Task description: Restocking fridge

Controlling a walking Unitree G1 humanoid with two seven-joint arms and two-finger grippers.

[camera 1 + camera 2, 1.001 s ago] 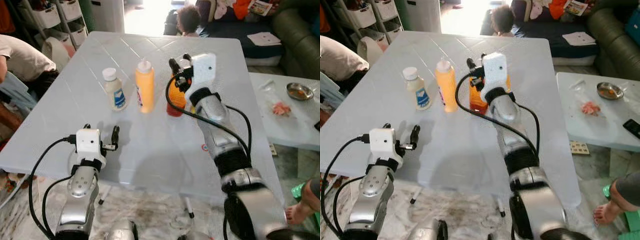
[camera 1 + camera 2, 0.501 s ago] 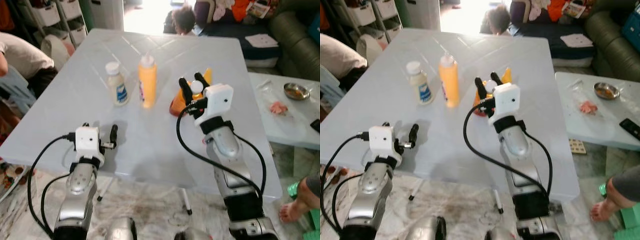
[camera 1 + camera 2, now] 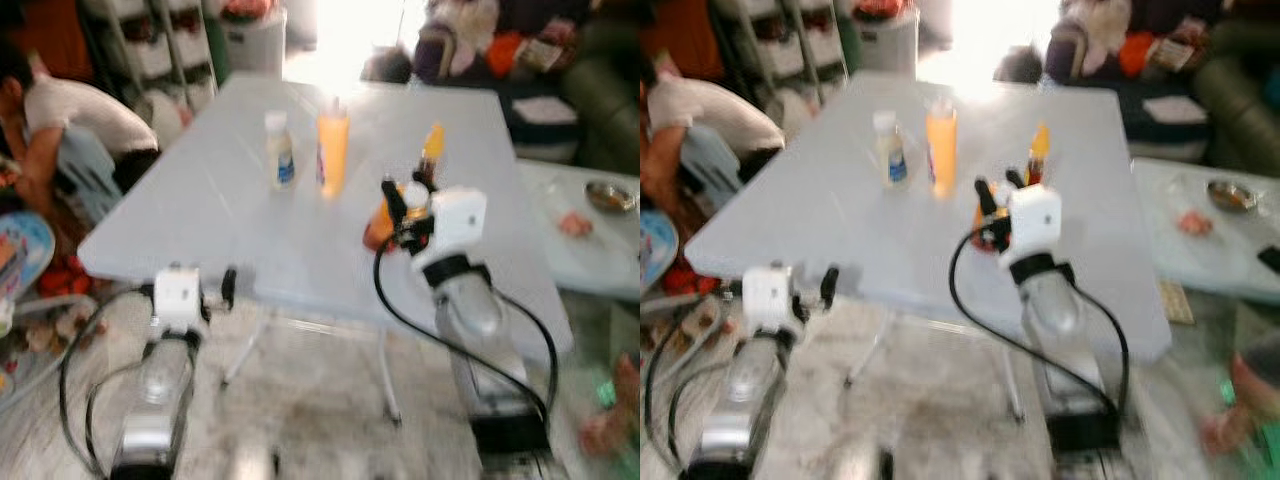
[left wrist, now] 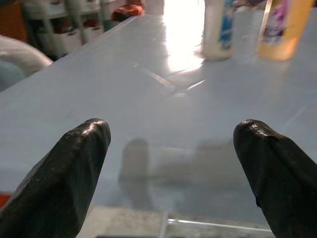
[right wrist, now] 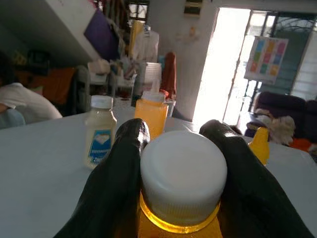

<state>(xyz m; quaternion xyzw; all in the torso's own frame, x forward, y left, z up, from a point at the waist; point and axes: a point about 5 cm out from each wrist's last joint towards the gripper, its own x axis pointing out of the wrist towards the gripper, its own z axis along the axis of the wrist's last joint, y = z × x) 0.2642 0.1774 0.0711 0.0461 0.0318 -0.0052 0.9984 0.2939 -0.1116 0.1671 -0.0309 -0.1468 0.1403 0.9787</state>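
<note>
Two arms up at the grey table (image 3: 240, 190), and I have the orange bottle (image 5: 173, 225) clamped in my right gripper (image 5: 179, 163).

Largest first: the table carries three more containers near its middle, namely a tall orange squeeze bottle (image 3: 332, 152), a small white bottle (image 3: 279, 150) just beside it on my left, and a yellow-tipped bottle (image 3: 432, 145) further to my right. A person (image 3: 70, 115) bends down by the table's left side. My right gripper's two black fingers (image 5: 119, 173) press against both sides of the held bottle's white cap (image 5: 183, 171), over the table's near right part. My left gripper (image 4: 173, 163) hovers at the table's near edge, fingers (image 4: 69, 178) spread wide apart, holding nothing.
</note>
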